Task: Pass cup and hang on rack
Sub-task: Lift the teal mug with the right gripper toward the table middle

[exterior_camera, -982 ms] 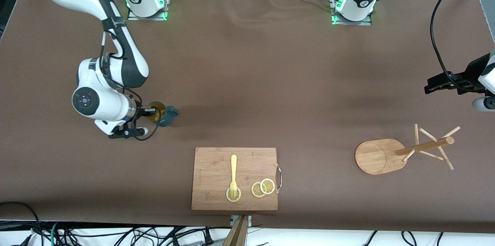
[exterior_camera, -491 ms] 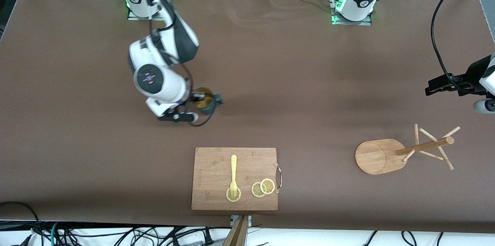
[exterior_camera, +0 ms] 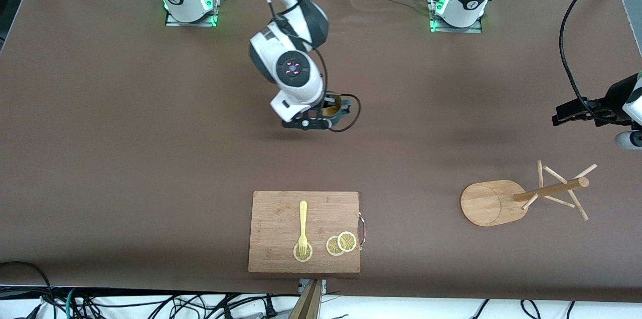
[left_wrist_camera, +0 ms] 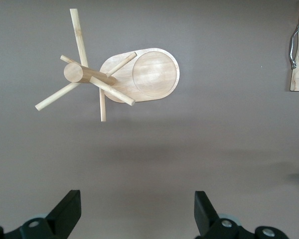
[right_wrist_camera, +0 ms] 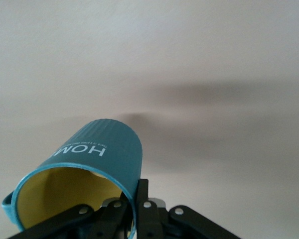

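My right gripper [exterior_camera: 328,111] is shut on the rim of the teal cup [exterior_camera: 335,108] and holds it up over the middle of the table. In the right wrist view the cup [right_wrist_camera: 97,159] shows ribbed sides and a yellow inside, with one finger inside the rim and one outside, the gripper [right_wrist_camera: 135,199] clamped on the wall. The wooden rack [exterior_camera: 546,191] stands upright on its base toward the left arm's end of the table. It also shows in the left wrist view [left_wrist_camera: 119,74]. My left gripper [left_wrist_camera: 137,211] is open and empty, up over the table's edge beside the rack, waiting.
A wooden cutting board [exterior_camera: 271,231] with a yellow fork [exterior_camera: 303,226] and several lemon slices [exterior_camera: 341,244] lies near the front camera edge. Its metal handle shows in the left wrist view [left_wrist_camera: 292,42]. A black cable [exterior_camera: 569,43] hangs by the left arm.
My right arm has carried the cup from the right arm's end of the table to over the middle. The left arm has not moved.
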Controlling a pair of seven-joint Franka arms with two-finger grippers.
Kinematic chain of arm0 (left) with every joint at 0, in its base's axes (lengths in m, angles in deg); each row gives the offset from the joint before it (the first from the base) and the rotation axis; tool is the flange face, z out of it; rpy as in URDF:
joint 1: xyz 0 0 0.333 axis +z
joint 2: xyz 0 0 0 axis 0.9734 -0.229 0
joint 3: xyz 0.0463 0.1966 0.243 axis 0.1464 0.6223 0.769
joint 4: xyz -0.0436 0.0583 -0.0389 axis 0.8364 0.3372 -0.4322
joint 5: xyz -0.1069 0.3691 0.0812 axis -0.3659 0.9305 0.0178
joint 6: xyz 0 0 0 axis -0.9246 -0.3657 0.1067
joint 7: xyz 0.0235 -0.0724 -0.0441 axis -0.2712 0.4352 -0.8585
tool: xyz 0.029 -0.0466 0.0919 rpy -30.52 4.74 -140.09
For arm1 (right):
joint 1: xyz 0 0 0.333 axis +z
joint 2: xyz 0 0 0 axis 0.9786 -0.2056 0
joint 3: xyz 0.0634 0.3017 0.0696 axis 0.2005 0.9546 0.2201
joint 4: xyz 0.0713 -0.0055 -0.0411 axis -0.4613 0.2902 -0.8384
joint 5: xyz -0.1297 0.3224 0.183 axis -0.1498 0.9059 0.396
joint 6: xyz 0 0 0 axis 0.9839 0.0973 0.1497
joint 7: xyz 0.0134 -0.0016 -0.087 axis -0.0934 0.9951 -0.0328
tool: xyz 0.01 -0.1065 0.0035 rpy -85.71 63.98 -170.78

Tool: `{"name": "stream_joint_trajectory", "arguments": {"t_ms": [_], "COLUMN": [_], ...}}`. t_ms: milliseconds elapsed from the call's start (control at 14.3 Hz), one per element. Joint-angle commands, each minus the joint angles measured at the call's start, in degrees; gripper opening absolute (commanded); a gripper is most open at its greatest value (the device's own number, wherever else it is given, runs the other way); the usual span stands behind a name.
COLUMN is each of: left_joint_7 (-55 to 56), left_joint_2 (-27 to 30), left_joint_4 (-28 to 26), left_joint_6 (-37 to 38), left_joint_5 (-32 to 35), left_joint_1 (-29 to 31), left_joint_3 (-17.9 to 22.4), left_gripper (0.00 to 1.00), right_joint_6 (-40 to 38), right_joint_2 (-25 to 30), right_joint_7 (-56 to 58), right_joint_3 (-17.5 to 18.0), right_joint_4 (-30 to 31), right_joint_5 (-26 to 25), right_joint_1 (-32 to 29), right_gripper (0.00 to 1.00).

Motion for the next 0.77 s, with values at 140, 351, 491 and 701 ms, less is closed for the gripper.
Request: {"name": "stream_joint_trajectory", "arguments": {"t_ms": [140,351,491,701], "left_joint_7": [-0.62,-0.89,-0.8,-0.8], "left_joint_2": [-1.56,-1.64,-2.61,-2.7], "left_joint_4": [2.25,1.2,0.94,-1.08], "left_joint_6": [1.24,0.98,0.89,1.24], "left_joint_5": [-1.49,-0.88,-1.31,-5.95], "left_joint_1": [1.17,1.7,1.79,1.7], "left_joint_3": [-0.15,-0.06,-0.06,-0.32], "left_gripper": [1.0,1.0,1.0,1.0], "right_joint_6": [3.05,6.14,6.66,7.46], "right_joint_2": [-8.66,-10.33,-10.86,-11.57], "right_joint_7": [-9.97,-12.53,-13.06,-13.41], "right_joint_3": [-0.74,-1.0,-1.0,-0.92], "right_joint_4": [-9.16,-9.16,-9.16,-9.07], "right_joint_5": [0.58,-0.2,-1.0,-1.09], "right_joint_1": [6.38,8.24,8.33,8.85], "right_gripper": [0.0,0.0,0.0,0.0]}}
